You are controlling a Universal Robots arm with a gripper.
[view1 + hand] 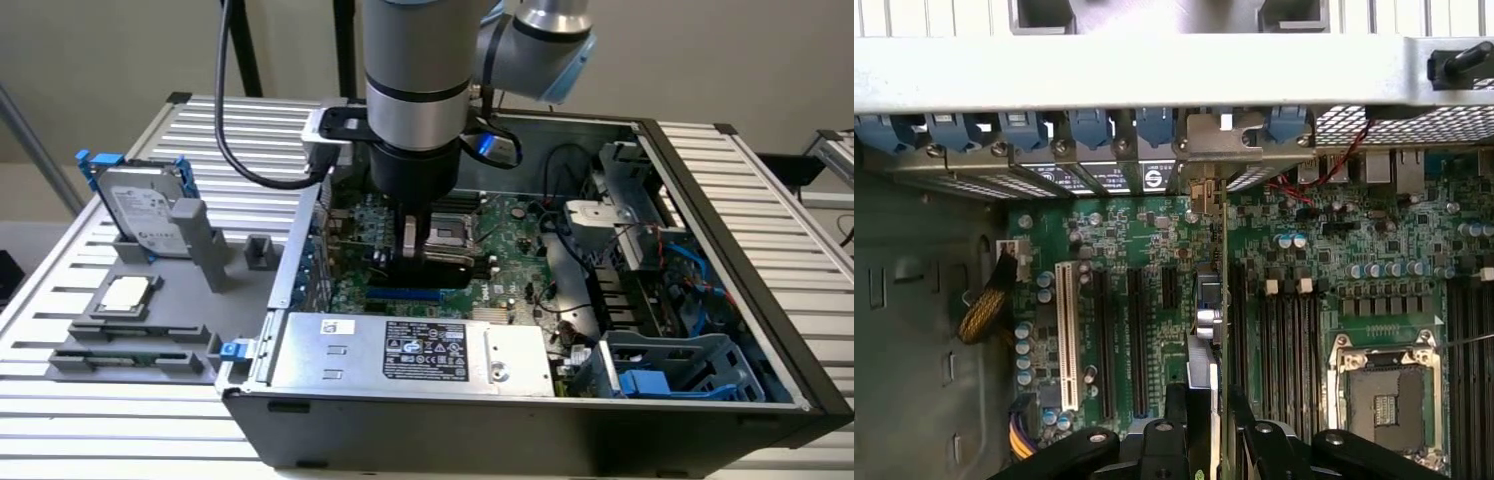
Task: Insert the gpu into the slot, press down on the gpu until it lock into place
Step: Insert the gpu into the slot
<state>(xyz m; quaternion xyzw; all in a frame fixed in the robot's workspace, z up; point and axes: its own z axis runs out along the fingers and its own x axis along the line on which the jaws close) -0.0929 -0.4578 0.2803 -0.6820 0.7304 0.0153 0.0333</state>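
The tool [427, 255] is clenched on the flat rectangular black-shrouded gpu [454, 270], holding it on edge inside the open dark metal computer case [534, 440]. The gpu is right over the long narrow bright-blue plastic slot [398, 296] on the large green motherboard [514, 225]; whether it is seated I cannot tell. Its silver end bracket [1216, 150] is near the case's rear wall

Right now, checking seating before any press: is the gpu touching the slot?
Cannot tell. In the exterior view the gpu stands just over the slot, but its own body hides its lower edge.
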